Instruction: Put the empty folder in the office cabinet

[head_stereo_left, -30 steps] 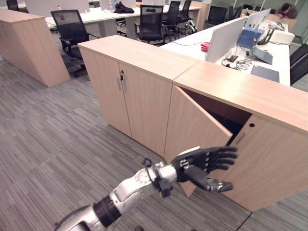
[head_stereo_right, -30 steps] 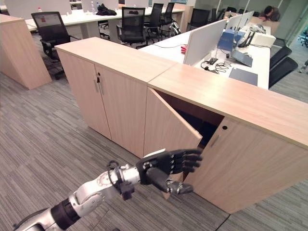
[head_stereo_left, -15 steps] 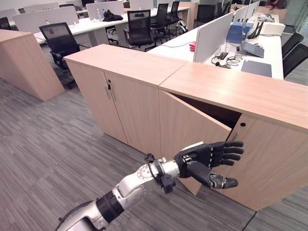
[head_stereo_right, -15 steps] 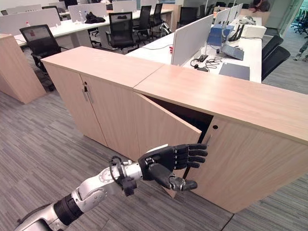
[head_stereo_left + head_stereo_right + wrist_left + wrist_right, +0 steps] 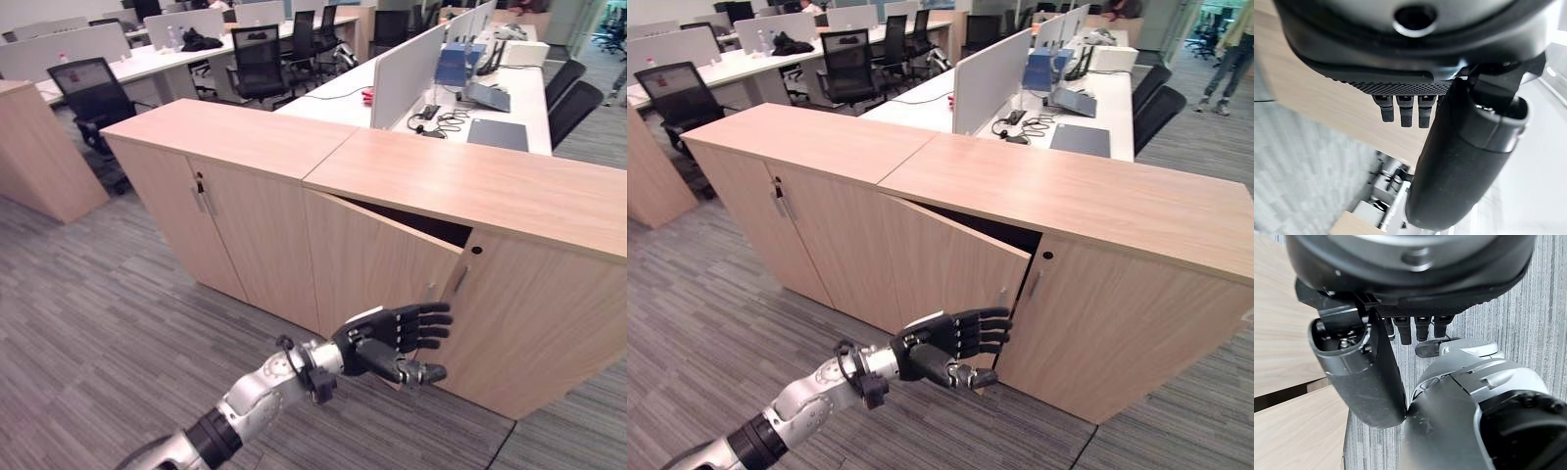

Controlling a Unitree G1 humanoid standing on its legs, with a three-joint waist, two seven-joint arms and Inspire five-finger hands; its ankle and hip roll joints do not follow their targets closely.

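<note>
The office cabinet (image 5: 460, 181) is light wood. Its left door (image 5: 377, 259) stands slightly ajar, with a narrow dark gap (image 5: 431, 227) along its top edge. My left hand (image 5: 392, 338) is open, its straight fingers (image 5: 980, 328) flat against the lower free edge of that door, thumb below. In the left wrist view the fingers (image 5: 1403, 110) lie on the wooden door face (image 5: 1327, 107). My right hand (image 5: 1366, 372) is open and hangs above grey carpet (image 5: 1528, 333), beside a wooden panel (image 5: 1278, 323). I see no folder.
A second two-door cabinet (image 5: 225, 196) adjoins on the left. Behind stand desks (image 5: 490, 98) with screens, a blue box (image 5: 458, 64) and office chairs (image 5: 257, 59). Grey carpet (image 5: 98, 323) lies open in front. A person's legs (image 5: 1234, 49) show at the far right.
The cabinet door has swung further toward shut, leaving a narrower gap, and my left hand has followed it in. The camera has also shifted.
</note>
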